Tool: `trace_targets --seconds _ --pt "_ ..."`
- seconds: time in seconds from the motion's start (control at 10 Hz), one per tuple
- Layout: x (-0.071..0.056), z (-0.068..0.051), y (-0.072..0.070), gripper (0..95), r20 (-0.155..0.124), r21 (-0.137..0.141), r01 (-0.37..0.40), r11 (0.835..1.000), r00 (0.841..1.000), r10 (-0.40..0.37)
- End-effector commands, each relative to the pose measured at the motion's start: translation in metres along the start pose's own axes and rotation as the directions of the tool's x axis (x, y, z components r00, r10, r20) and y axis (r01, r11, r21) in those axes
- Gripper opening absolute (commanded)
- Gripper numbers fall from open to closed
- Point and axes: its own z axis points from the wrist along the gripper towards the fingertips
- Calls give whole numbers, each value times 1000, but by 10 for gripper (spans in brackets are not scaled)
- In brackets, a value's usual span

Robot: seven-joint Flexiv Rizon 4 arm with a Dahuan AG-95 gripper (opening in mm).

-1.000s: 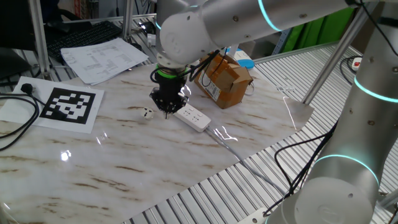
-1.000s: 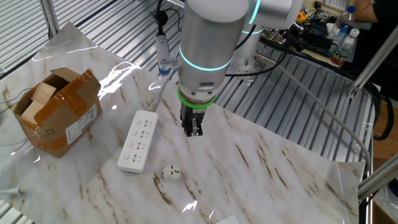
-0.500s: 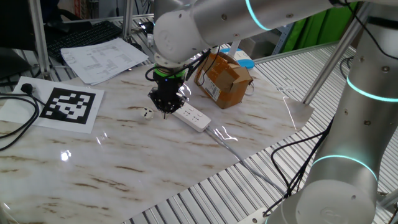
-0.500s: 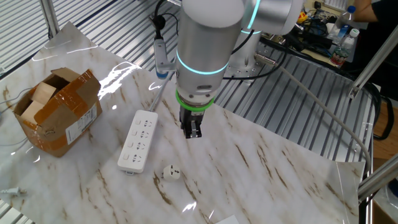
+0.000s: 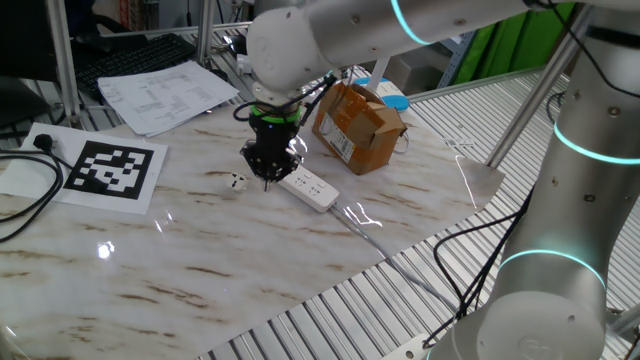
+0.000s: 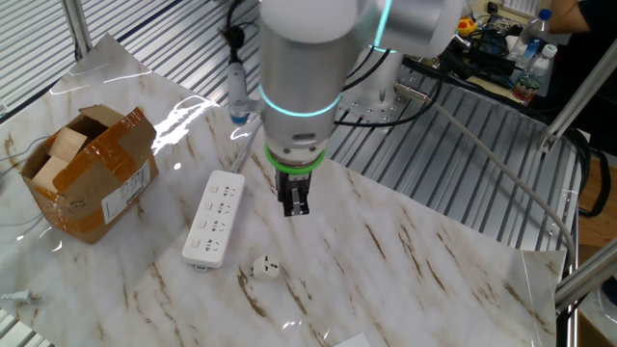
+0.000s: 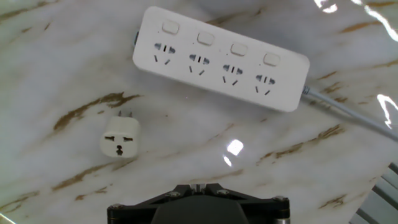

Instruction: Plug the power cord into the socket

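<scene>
Both fingers of end effector (image 6: 295, 208) closed, empty; power cord (image 7: 121, 138) untouched nr socket (image 7: 221, 57).

In the hand view, the black claw (image 7: 198, 186) is cut off by the bottom edge, its fingertips showing, and the long white power strip's thin pale cable (image 7: 348, 113) leaves the right edge.

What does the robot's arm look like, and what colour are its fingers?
The arm is fat, round and silvery grey, with glowing turquoise rings at its joints. A green band sits just above the black gripper, whose two fingers are short and dark. Black cables run beside the wrist.
</scene>
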Motion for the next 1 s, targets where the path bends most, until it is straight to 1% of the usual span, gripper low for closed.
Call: trace_targets --seconds 0.1,0.2,0.4,0.5,0.6,0.7,0.8,0.9,1.0 --pt "1 0 -1 0 19 9 22 1000 1000 -22" --pt "1 0 -1 0 15 -3 29 1000 999 -29" --pt "1 0 -1 0 25 1 -10 1000 1000 10" --pt "1 0 -1 0 47 -9 -42 999 998 43" --pt "1 1 0 0 61 -30 -81 996 995 82" --pt "1 1 0 190 65 -34 -88 996 994 90" --pt "0 8 7 190 93 -55 -133 990 986 137" --pt "-3 14 16 190 121 -58 -166 984 978 172" --pt "-5 15 23 190 126 -61 -196 979 971 202"
